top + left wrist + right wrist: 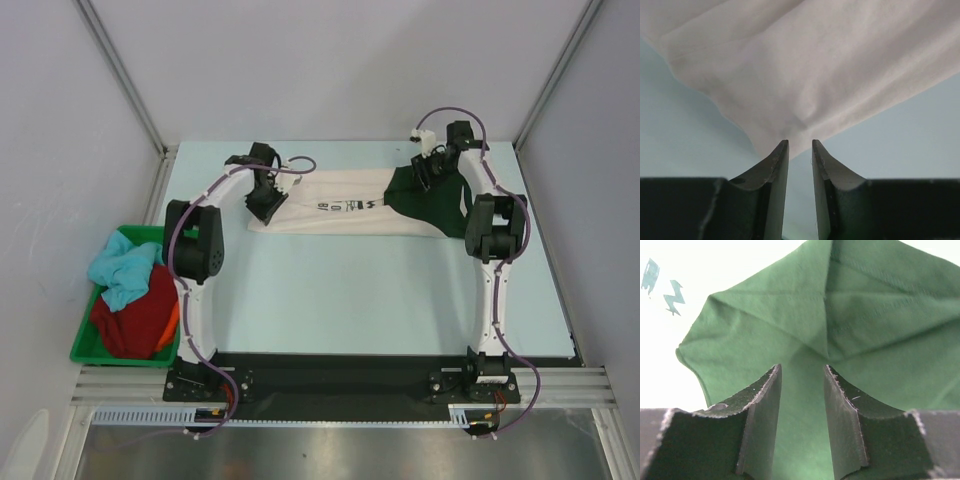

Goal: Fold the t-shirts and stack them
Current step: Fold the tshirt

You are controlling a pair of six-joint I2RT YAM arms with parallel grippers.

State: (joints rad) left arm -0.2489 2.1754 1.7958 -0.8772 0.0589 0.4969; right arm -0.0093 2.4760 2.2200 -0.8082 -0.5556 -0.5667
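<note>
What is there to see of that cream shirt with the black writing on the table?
The cream t-shirt is soft, thin-looking cloth with black lettering across its middle. It lies as a long, slightly rumpled band running left to right on the far part of the pale blue table. The dark green t-shirt overlaps its right end. At its left end the cloth bunches to a point right at the fingertips of the left gripper; whether they pinch it is unclear.
</note>
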